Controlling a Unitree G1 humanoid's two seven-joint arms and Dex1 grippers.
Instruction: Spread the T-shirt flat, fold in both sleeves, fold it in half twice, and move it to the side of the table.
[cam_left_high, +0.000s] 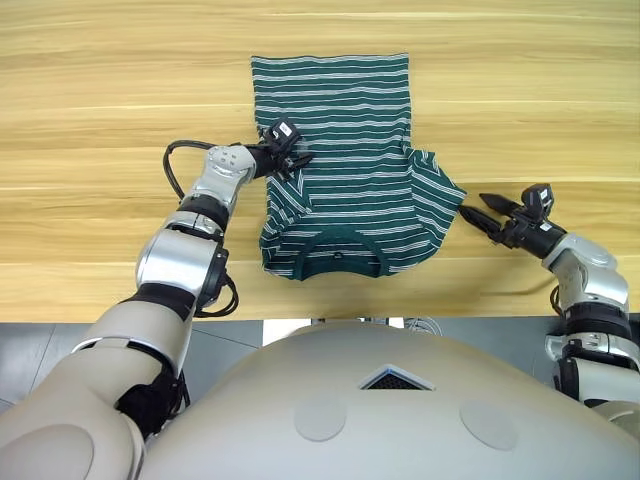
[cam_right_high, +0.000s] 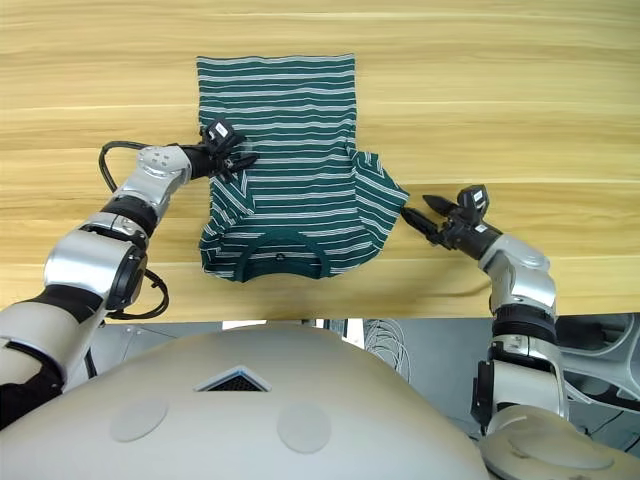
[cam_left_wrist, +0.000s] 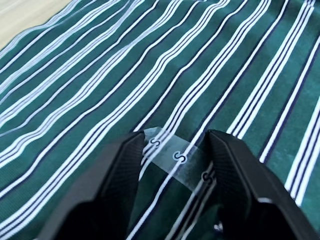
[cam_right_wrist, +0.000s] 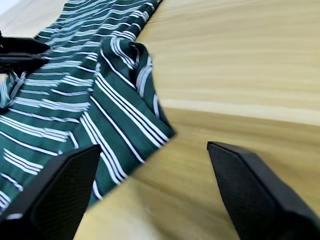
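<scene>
Collar-end nearest, T-shirt (cam_left_high: 345, 110) lay on table (cam_left_high: 120, 80), L sleeve (cam_left_high: 285, 200) folded in under left gripper (cam_left_wrist: 176, 147), jaws part-open, gripping nothing; right gripper (cam_left_high: 471, 203), wide open & empty beside R sleeve (cam_left_high: 438, 190), prob. needed to pinch its hem next & fold inward.

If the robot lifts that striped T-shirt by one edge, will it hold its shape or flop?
Likely floppy: the T-shirt creases and bunches at one folded sleeve. Probably light, thin cloth lying flat on the table. Pushed, it may wrinkle rather than slide.
</scene>
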